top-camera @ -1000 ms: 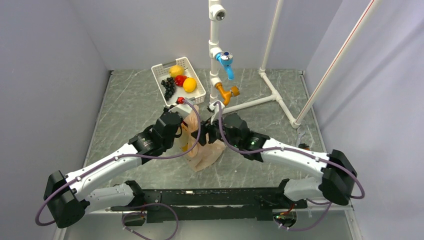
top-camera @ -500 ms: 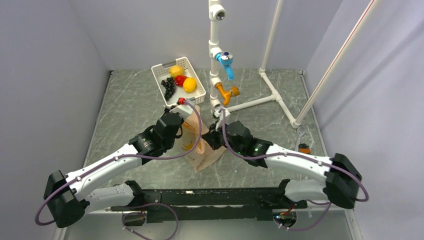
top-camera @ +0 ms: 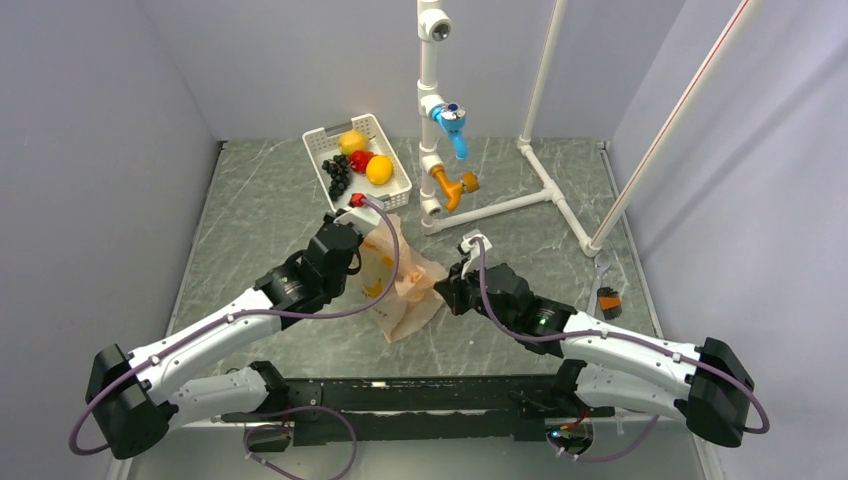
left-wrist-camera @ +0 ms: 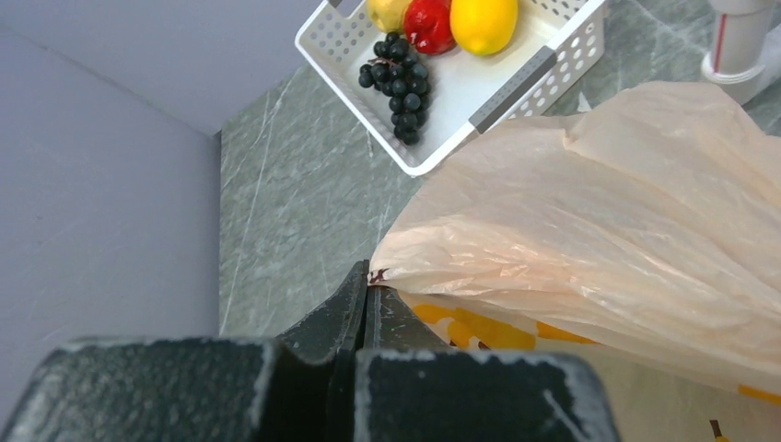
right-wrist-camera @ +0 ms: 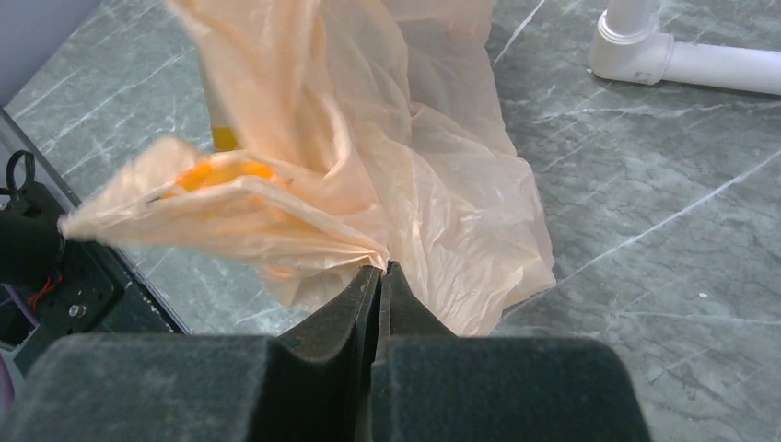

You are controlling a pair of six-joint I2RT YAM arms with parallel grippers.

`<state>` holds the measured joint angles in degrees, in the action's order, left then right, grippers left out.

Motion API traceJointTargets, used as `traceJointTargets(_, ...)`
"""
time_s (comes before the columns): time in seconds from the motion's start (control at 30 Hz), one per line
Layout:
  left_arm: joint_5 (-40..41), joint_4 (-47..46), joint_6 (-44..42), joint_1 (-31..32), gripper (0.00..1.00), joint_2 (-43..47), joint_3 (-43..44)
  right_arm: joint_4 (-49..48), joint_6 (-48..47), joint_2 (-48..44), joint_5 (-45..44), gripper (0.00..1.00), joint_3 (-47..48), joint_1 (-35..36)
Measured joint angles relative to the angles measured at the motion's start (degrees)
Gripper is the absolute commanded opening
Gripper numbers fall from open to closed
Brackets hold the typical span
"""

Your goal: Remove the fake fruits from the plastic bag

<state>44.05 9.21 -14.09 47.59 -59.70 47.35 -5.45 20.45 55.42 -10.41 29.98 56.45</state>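
Grey-green marbled table [top-camera: 260, 215], pretty sparse. White basket [top-camera: 393, 152] sits around 11 o'clock, a white pipe frame [top-camera: 505, 207] stands at roughly 1 o'clock, and the peach plastic bag [top-camera: 415, 305] rests about dead centre. There's a small orange-and-black thing [top-camera: 607, 299] at 3 o'clock, can't tell what.

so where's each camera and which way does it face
Top external: above, behind the robot, facing down at the table; left arm and right arm show.
Left wrist: faces the white basket past the left gripper, shut on the plastic bag.
Right wrist: faces the white pipe past the right gripper, shut on the bag.
Shared: bag in all three; basket in top and left wrist.
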Motion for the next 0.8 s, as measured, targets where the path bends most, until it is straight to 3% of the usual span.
traceJointTargets(0.13, 0.63, 0.81, 1.22, -0.59, 0.03, -0.04, -0.33, -0.68, -0.28, 0.61, 0.46, 0.02, 0.0, -0.11)
traceJointTargets(0.17, 0.79, 2.25, 2.43, -0.66, 0.11, -0.15, -0.04, -1.2, -0.55, 1.2, 0.66, 0.02, 0.0, -0.13)
traceJointTargets(0.23, 0.85, 9.44, 8.24, -0.79, 0.41, -0.94, 2.43, -2.27, -0.94, 2.73, 1.55, 0.02, 0.0, -0.15)
traceJointTargets(0.3, 0.39, 15.98, 14.03, -0.9, 0.61, -1.31, 5.05, -3.3, -1.05, 4.39, 2.67, 0.02, 0.0, -0.15)
traceJointTargets(0.5, -10.36, 33.11, 33.46, -1.11, 0.97, 8.46, 6.14, -6.01, -1.05, 7.3, 9.75, 0.03, 0.0, -0.15)
traceJointTargets(0.67, -24.98, 40.17, 41.35, -1.11, 0.99, 23.69, 6.78, -6.6, -1.31, 9.6, 14.47, 0.03, 0.17, -0.15)
traceJointTargets(0.8, -33.22, 40.57, 41.31, -1.09, 0.97, 26.51, 9.68, -6.84, -1.25, 10.05, 17.03, 0.03, 0.17, -0.15)
